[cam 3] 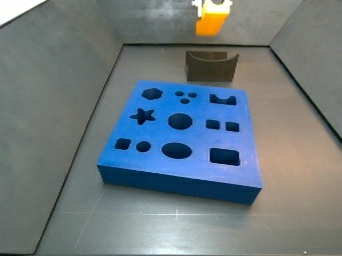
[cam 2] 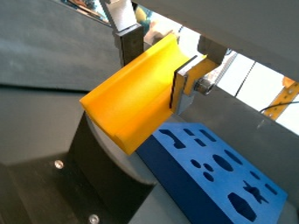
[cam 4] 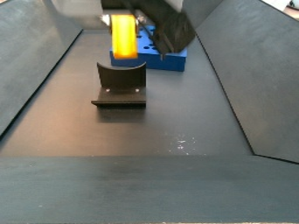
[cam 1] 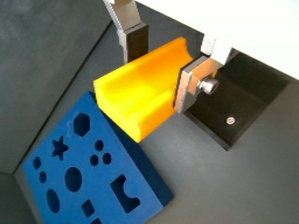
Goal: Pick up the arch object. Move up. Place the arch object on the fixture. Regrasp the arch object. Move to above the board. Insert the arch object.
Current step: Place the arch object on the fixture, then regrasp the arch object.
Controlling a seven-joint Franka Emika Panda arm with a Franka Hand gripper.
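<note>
The yellow-orange arch object (cam 1: 142, 90) is held between my gripper's fingers in both wrist views (cam 2: 135, 92). My gripper (cam 1: 162, 59) is shut on it, well above the floor. In a side view the arch object (cam 3: 213, 17) hangs above the dark fixture (cam 3: 210, 66), not touching it; it also shows in the other side view (cam 4: 122, 37) over the fixture (cam 4: 119, 80). The blue board (cam 3: 185, 138) with its shaped cutouts lies on the floor beside the fixture, and shows in both wrist views (cam 1: 87, 171) (cam 2: 216, 171).
Grey walls enclose the dark floor (cam 4: 140, 149) on all sides. The fixture's base plate with screws shows in the wrist views (cam 1: 233, 105) (cam 2: 82, 179).
</note>
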